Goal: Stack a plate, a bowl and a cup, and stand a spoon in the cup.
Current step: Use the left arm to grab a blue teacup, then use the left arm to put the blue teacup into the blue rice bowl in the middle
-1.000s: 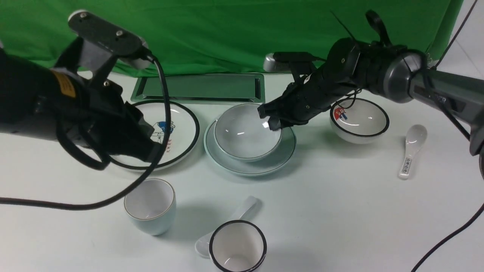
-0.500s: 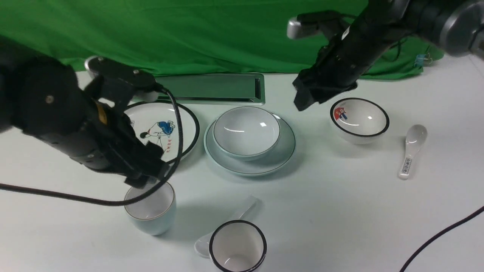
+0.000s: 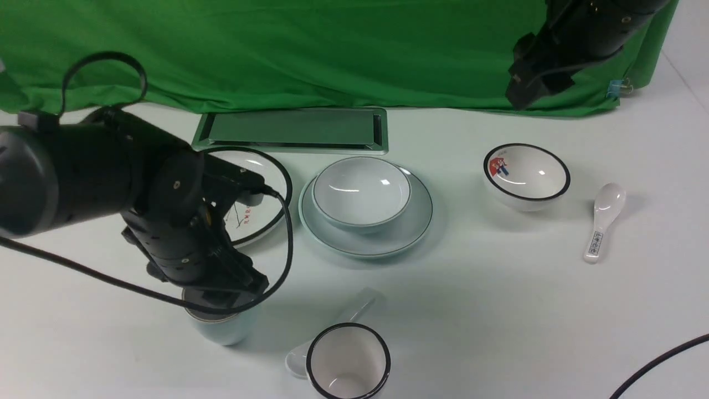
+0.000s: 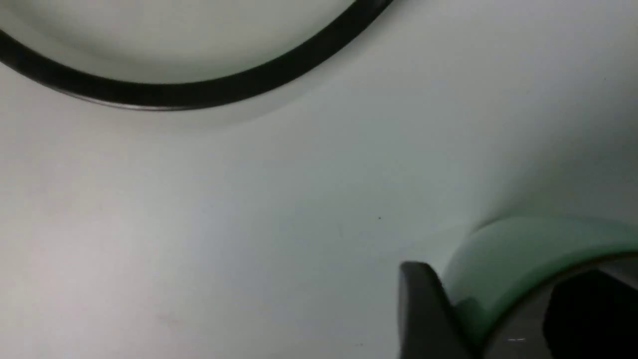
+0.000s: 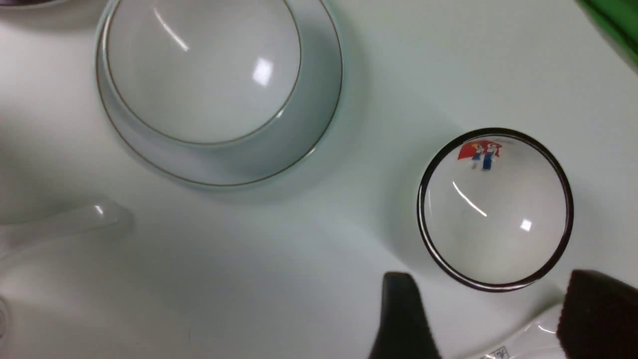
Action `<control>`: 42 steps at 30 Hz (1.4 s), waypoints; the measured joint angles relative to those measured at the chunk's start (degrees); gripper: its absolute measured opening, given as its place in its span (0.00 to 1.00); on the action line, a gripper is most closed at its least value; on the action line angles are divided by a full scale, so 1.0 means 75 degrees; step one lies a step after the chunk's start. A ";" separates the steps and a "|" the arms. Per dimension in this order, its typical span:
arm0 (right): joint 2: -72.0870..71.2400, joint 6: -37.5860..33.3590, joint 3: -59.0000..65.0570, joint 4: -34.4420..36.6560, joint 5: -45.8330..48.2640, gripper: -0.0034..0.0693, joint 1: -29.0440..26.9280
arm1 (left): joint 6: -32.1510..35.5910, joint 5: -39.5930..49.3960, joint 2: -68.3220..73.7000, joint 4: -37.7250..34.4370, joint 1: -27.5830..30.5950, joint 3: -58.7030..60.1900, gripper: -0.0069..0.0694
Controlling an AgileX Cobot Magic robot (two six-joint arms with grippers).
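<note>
Two grippers, left gripper [image 3: 224, 296] astride rim of the cup [image 3: 221, 330], grip we cannot tell, right gripper [image 5: 498, 324] wide, empty, far from it.

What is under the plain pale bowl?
The plain plate lies under the bowl, its rim showing around most of the bowl. The plate's middle is covered by the bowl, so nothing there can be checked.

The bowl [image 3: 361, 191] sits in the plate [image 3: 415, 220] on the bench [image 3: 498, 310]; the left gripper [image 3: 224, 293] covers the rim of the cup [image 3: 221, 331]; the spoon [image 3: 361, 303] lies behind a black-rimmed cup [image 3: 348, 363].
</note>
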 joint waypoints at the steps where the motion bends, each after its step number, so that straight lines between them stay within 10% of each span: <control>1: 0.0000 0.0006 0.0000 0.0000 0.0007 0.66 0.0000 | 0.0000 -0.0009 -0.0008 0.0007 0.0000 0.0000 0.32; 6: 0.0000 0.0006 0.0000 -0.0122 0.0014 0.62 0.0000 | 0.0067 0.0544 -0.0192 -0.0046 0.0000 -0.0718 0.09; 32: -0.1311 0.0031 0.0000 -0.0943 0.0028 0.47 0.0000 | 0.1436 0.3194 0.5285 -0.1849 -0.0003 -0.9218 0.11; 42: -0.1317 0.0008 0.0000 -0.0950 0.0028 0.47 0.0000 | 0.1403 0.3502 0.4972 -0.1847 -0.0009 -0.9889 0.55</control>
